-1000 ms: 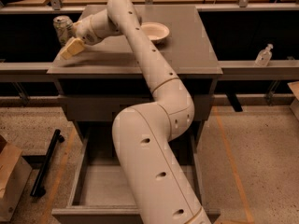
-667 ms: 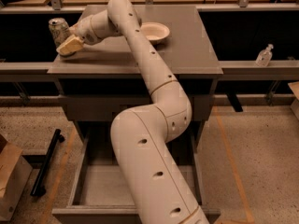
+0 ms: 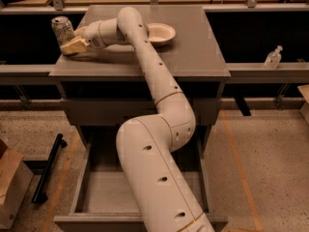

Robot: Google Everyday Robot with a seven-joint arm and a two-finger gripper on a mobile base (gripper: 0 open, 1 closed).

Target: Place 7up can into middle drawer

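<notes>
The 7up can (image 3: 62,29), white and green with a silver top, stands upright at the far left edge of the cabinet top (image 3: 193,52). My gripper (image 3: 67,38) reaches left across the top and is shut on the can, with one pale finger (image 3: 73,46) in front of it and the other behind. The can's base sits at or just past the left edge. Below, a drawer (image 3: 99,192) of the cabinet stands pulled open, and my arm hides much of it.
A shallow white bowl (image 3: 161,33) sits on the cabinet top, right of my arm. A clear bottle (image 3: 273,58) stands on the ledge at right. A cardboard box (image 3: 9,187) and a black bar (image 3: 48,168) lie on the floor at left.
The gripper and the can have shifted slightly to the left along the cabinet top's edge. The bowl and the drawer have not moved.
</notes>
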